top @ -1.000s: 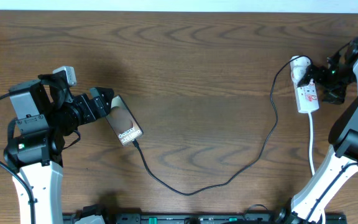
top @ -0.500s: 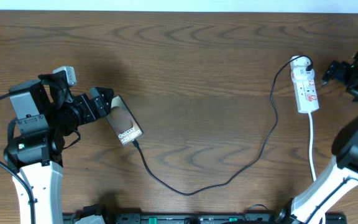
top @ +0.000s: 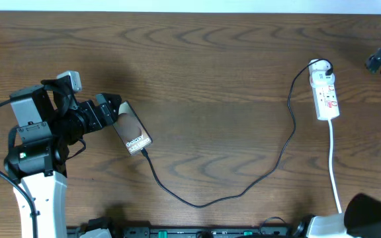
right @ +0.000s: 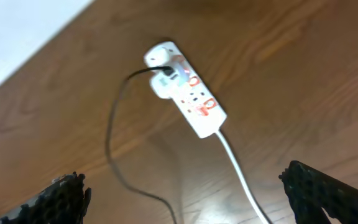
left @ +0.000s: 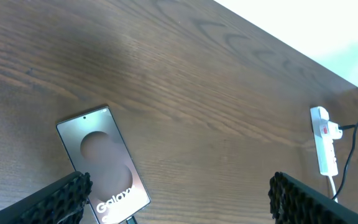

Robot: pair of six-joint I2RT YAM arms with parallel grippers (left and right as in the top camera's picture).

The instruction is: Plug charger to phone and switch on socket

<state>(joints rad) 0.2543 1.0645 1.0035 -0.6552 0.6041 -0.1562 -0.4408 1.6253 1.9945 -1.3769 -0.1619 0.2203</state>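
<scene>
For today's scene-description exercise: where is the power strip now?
In the overhead view the socket lies on the right side of the table, near the far edge, the charger plugged into its far end.

1. Bench [top: 210, 73]: brown wood grain with darker wavy streaks.
2. Phone [top: 132, 131], just ahead of the left end effector [left: 179, 199]: grey-brown screen, brownish oval, white lettering.
3. Socket [top: 325, 96]: white with red marks; its cord [top: 333, 158] white.
4. Charger [top: 243, 192]: black.
5. Right end effector [right: 188, 190], like the left: black stippled pads [right: 325, 190].
</scene>
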